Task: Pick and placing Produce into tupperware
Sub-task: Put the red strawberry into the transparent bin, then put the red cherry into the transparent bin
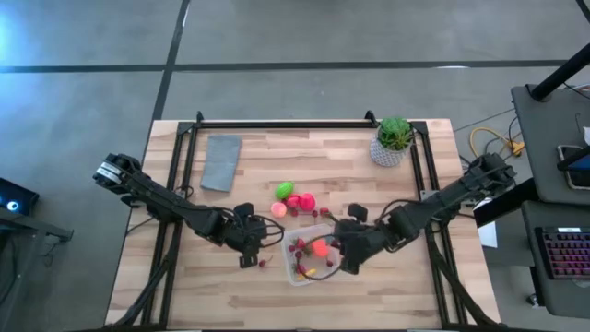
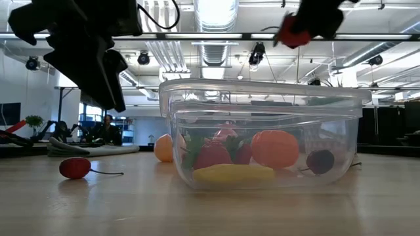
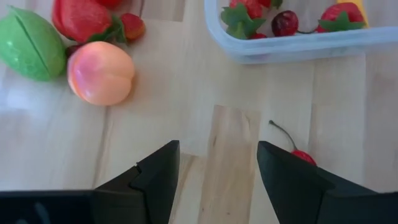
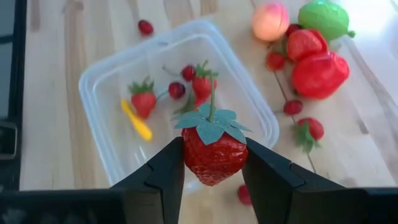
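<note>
Nearest the low camera, your clear, rounded-square plastic tupperware (image 2: 262,141) sits on the pale wooden table (image 1: 369,300). Inside it: strawberries, an orange round piece (image 2: 274,148), a yellow strip (image 2: 233,173) and a dark cherry (image 2: 319,161).

Right gripper (image 4: 213,163): above the container, fingers clamped on a red toy strawberry with green leaves (image 4: 212,149), leaves facing the wrist camera. In the high view this gripper (image 1: 343,251) is at the container's right edge.

Left gripper (image 3: 214,177): jaws apart, nothing between them, over bare wood just left of the container (image 1: 304,256). A small red cherry with a thin stem (image 3: 300,154) lies beside one finger; the low view shows it resting on the table (image 2: 75,168).

Farther back, loose produce is clustered: a pink-orange peach (image 3: 100,72), a green rounded piece with a seam (image 3: 30,42) and a larger red piece (image 4: 319,74), with small red berries around them. Beyond: a flat grey cloth (image 1: 220,162) and a green plant in a white pot (image 1: 393,141).

No brand, label or readable writing appears on any item.
</note>
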Available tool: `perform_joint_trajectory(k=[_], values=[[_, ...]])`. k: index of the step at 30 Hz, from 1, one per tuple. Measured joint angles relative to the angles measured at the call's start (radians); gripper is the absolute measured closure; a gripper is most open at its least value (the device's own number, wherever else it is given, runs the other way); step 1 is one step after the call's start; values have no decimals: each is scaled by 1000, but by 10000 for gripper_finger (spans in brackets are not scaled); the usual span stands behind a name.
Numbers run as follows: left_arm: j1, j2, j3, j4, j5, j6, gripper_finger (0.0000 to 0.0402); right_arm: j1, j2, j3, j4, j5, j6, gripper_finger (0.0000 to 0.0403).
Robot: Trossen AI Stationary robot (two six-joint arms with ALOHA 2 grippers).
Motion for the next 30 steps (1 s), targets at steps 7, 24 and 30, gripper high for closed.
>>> perform_joint_trajectory(k=[7,24,30], values=[[0,0,0,0,-13,-9,201,-69,66,8,135,-164,-18,259],[-11,0,-3,40,173,-13,201,-62,114,63,78,-172,108,139],[-79,0,-3,124,255,-9,201,-59,93,92,-103,-84,141,131]])
